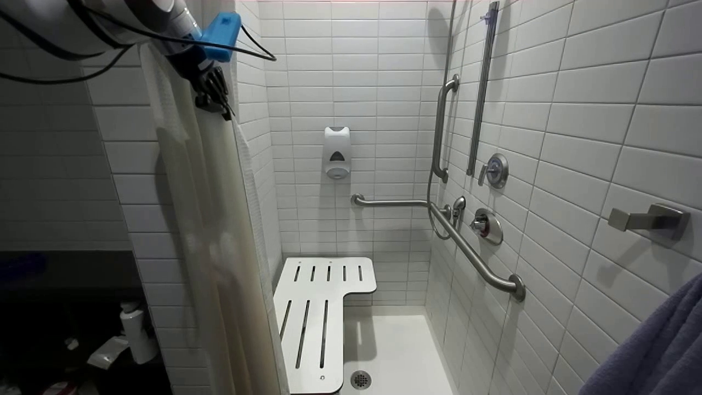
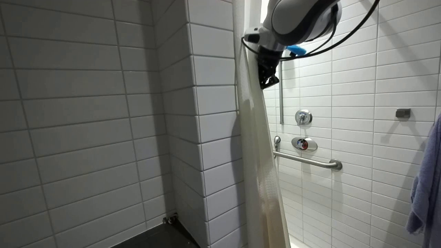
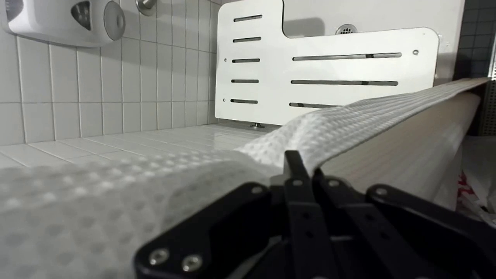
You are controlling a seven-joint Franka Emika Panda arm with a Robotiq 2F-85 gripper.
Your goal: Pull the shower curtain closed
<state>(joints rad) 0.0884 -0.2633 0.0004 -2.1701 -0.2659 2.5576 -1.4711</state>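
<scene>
Nearest in the wrist view, the black jointed gripper [image 3: 308,168] is clamped on the edge of the off-white, dimpled fabric shower curtain [image 3: 345,114]; beyond lies the white slatted shower seat [image 3: 271,71]. In an exterior view, a bright blue block [image 1: 222,35] sits above the gripper, and the curtain hangs in vertical folds left of the seat. In an exterior view, the curtain hangs just beside the white tiled wall [image 2: 213,100], well apart from the lavender cloth towel [image 2: 425,193].

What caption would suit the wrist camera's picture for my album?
Robot fingers pinch a pale shower curtain by its edge, a slotted white seat beyond.
</scene>
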